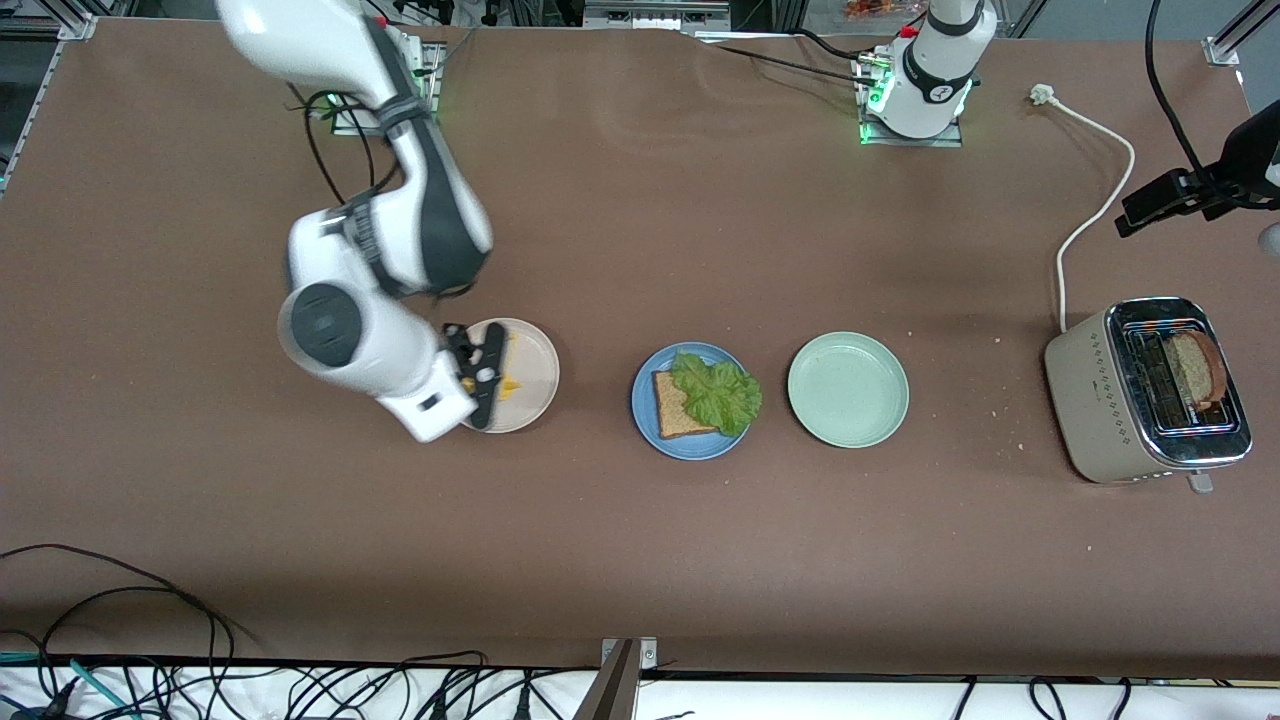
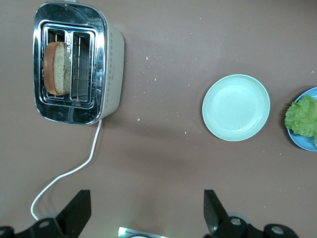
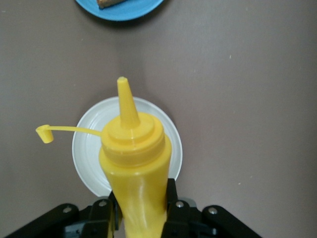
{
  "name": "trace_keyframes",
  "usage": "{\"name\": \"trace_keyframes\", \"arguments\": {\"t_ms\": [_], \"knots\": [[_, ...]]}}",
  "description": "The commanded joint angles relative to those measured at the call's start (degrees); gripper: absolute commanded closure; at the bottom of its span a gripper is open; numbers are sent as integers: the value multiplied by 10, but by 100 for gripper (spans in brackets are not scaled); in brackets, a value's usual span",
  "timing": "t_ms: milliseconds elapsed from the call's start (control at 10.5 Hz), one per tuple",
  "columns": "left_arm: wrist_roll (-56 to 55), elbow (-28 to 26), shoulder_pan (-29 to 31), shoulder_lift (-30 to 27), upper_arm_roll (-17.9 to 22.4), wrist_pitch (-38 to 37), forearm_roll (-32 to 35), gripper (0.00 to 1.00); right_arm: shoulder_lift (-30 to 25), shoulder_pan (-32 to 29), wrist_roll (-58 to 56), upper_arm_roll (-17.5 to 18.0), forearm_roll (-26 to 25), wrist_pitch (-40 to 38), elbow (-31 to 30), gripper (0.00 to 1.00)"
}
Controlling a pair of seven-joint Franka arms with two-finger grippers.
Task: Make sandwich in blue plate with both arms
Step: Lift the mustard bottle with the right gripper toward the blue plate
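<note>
- While one toasted slice lies flat on the blue plate (image 1: 660,440) with the lettuce leaf (image 1: 716,392) draped over its corner, the sandwich (image 1: 690,405) is only half built: base and greens done, top slice missing.
- The pale green plate (image 1: 848,389) beside it, toward the left arm's end of the tabletop (image 1: 640,560), is bare.
- At much the same depth toward the right arm's end, the right pincer (image 3: 141,208) is over the beige plate (image 1: 535,375), its fingers closed on a yellow squeeze bottle (image 3: 134,163) (cap flipped off on its tether, nozzle pointing toward the blue plate).
- My guess is the sauce comes next.
- The second slice (image 1: 1195,368) stands in the toaster (image 1: 1145,390) at the left arm's end.
- The left pincer (image 2: 147,210) hangs high over the tabletop near its base, fingers spread wide and empty; that arm waits.
</note>
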Motion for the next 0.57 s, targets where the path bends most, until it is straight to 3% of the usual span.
{"name": "trace_keyframes", "arguments": {"t_ms": [0, 285, 475], "knots": [[3, 15, 3, 6, -1, -10, -12, 0, 26, 88, 111, -8, -110, 25, 20, 64], [3, 15, 3, 6, -1, -10, -12, 0, 47, 176, 198, -7, -246, 27, 20, 64], [3, 15, 3, 6, -1, -10, -12, 0, 68, 203, 223, -8, -273, 36, 20, 63]]}}
